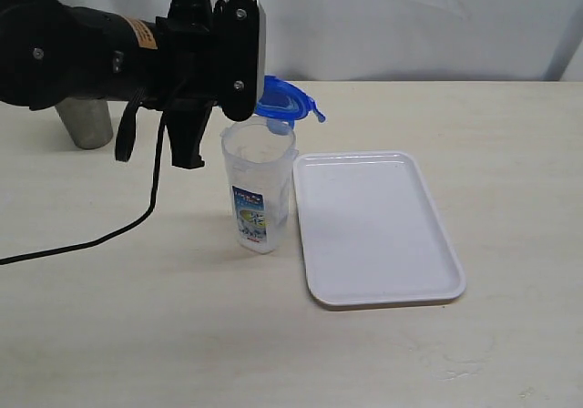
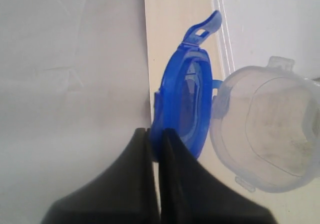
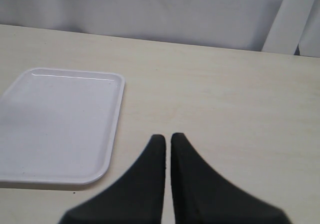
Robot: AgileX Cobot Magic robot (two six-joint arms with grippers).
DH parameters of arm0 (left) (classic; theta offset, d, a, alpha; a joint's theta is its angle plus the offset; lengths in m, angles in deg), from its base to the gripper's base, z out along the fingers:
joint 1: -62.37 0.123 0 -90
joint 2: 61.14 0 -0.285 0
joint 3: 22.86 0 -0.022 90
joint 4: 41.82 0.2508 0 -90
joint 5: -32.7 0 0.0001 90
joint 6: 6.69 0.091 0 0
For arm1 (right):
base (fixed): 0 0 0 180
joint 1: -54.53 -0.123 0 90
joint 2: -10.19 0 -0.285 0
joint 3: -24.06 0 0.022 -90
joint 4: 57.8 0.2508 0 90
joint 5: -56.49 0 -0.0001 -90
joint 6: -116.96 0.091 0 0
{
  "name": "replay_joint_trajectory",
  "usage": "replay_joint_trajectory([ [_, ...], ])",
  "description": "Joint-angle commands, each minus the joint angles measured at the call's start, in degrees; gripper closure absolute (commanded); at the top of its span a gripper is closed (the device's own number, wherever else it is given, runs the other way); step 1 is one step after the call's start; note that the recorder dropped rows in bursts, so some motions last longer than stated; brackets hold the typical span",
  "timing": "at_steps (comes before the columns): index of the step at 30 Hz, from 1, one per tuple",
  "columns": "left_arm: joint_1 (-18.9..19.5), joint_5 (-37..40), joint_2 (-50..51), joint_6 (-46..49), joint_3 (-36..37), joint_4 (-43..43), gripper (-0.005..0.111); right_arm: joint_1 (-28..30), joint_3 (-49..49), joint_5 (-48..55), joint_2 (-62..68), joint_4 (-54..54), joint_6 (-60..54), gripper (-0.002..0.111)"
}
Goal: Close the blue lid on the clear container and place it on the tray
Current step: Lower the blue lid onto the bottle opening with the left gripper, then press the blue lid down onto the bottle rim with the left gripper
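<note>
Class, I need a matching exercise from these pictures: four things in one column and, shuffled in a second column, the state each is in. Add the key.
Column one
1. blue lid
2. clear container
3. tray
4. right gripper

Column two
A. lies flat with nothing on it
B. shut, holding nothing
C. stands upright, mouth uncovered
D. pinched at its edge by the left gripper

Pairs: 1-D, 2-C, 3-A, 4-B
</note>
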Motion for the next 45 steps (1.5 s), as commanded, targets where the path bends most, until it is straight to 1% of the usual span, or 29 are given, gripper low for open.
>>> replay_joint_trajectory([
  [1,-0.3,-0.1,-0.5,-1.1,-0.3,-0.7,0.107,0.2,0.2,0.1,-0.3,0.3,0.0,0.104],
  [7,-0.3,0.4,-1.6,-1.1,-0.3,-0.4,0.107,0.2,0.2,0.1,-0.3,0.3,0.0,0.104],
  [21,-0.3,5.8,-2.2,-1.4,-0.3,-0.2,0.107,0.2,0.2,0.1,-0.3,0.3,0.0,0.104],
  [26,-0.3,6.1,-2.2,-1.6,-0.3,-0.2,0.107,0.2,0.2,0.1,-0.3,0.3,0.0,0.104],
  [31,-0.3,8.8,-2.2,-1.6,-0.3,0.1,0.107,0.2,0.2,0.1,-0.3,0.3,0.0,0.104],
  [35,-0.3,9.3,-2.2,-6.2,-0.3,4.0,0.107,0.2,0.2,0.1,-0.3,0.3,0.0,0.104],
  [39,-1.6,10.9,-2.3,-12.1,-0.3,10.4,0.107,0.2,0.2,0.1,-0.3,0.3,0.0,0.104],
  [42,-3.4,10.9,-2.3,-12.1,-0.3,10.5,0.107,0.2,0.2,0.1,-0.3,0.3,0.0,0.104],
  [43,-4.6,10.9,-2.3,-12.1,-0.3,10.5,0.107,0.2,0.2,0.1,-0.3,0.3,0.0,0.104],
  [45,-5.2,11.2,-2.3,-12.1,-0.3,11.2,0.107,0.2,0.2,0.1,-0.3,0.3,0.0,0.104],
])
